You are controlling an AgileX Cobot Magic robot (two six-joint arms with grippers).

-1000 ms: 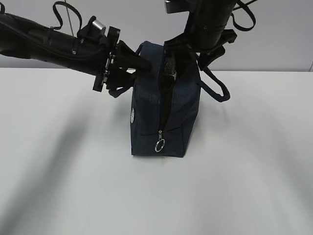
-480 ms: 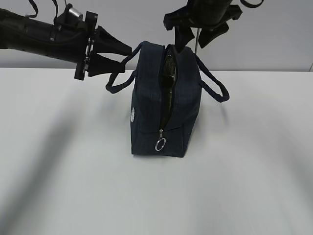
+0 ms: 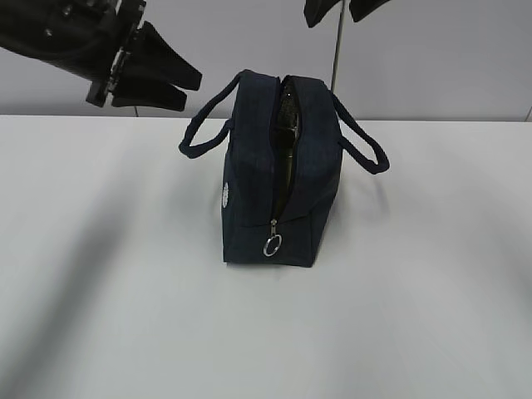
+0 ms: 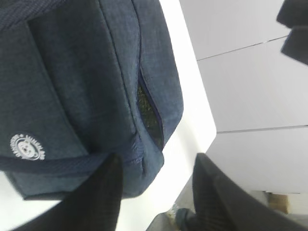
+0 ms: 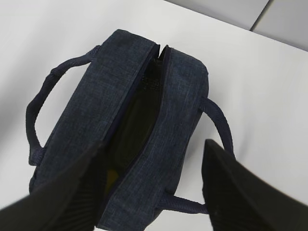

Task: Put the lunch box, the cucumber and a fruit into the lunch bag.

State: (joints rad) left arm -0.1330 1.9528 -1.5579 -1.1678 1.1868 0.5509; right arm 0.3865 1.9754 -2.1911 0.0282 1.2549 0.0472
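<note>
The navy lunch bag stands upright on the white table, its top zipper open and both handles hanging loose. From above, the lunch bag shows a dark inside with a small yellow patch, the fruit, at its near end. The lunch box and the cucumber are hidden. My left gripper hangs open up and to the left of the bag, touching nothing; its wrist view has the bag's logo side close beyond the left gripper. My right gripper is open high above the bag, and the right gripper holds nothing.
The metal ring pull hangs at the bag's near end. A white round logo marks its left side. The white table spreads all round the bag, with a grey wall behind its far edge.
Both grippers have pulled away from the bag's top: the left one up and to the left, the right one straight up. The handles still hang at the sides.
</note>
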